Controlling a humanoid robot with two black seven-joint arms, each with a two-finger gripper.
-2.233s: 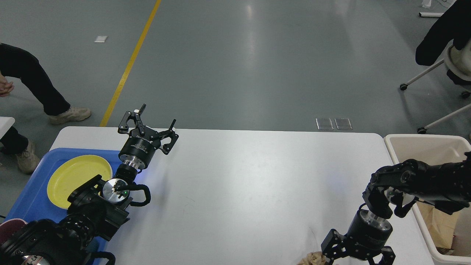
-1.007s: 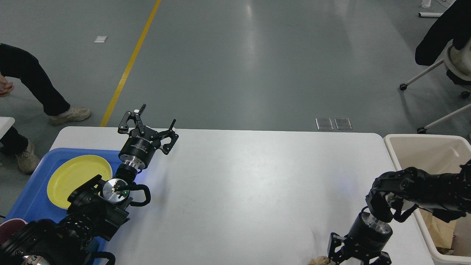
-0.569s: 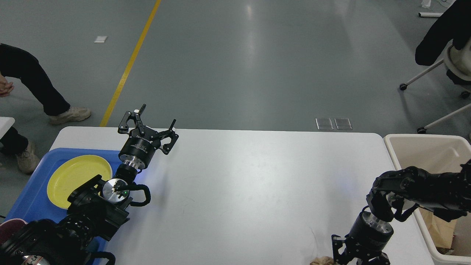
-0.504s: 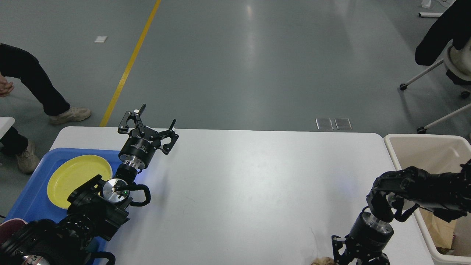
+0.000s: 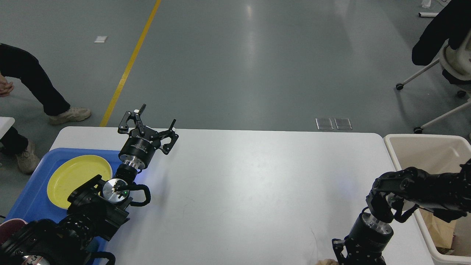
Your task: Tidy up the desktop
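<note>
The white desktop (image 5: 257, 184) fills the middle of the head view. My left gripper (image 5: 150, 123) is open and empty, held above the desktop's far left edge. My right gripper (image 5: 358, 257) points down at the near right edge of the desktop; its fingers are cut off by the bottom of the view, so I cannot tell how they stand. A small crumpled beige scrap (image 5: 326, 262) just shows at the bottom edge, beside the right gripper's left side.
A blue tray (image 5: 33, 198) with a yellow plate (image 5: 79, 176) lies at the left end. A beige bin (image 5: 423, 147) stands off the right end with brown paper (image 5: 438, 224) inside. A person's legs (image 5: 33, 84) are at far left, a wheeled chair (image 5: 441, 73) at far right.
My right gripper has sunk lower toward the near edge, over the beige scrap, which now shows less. The chair at the far right shifted slightly. The left arm has not moved.
</note>
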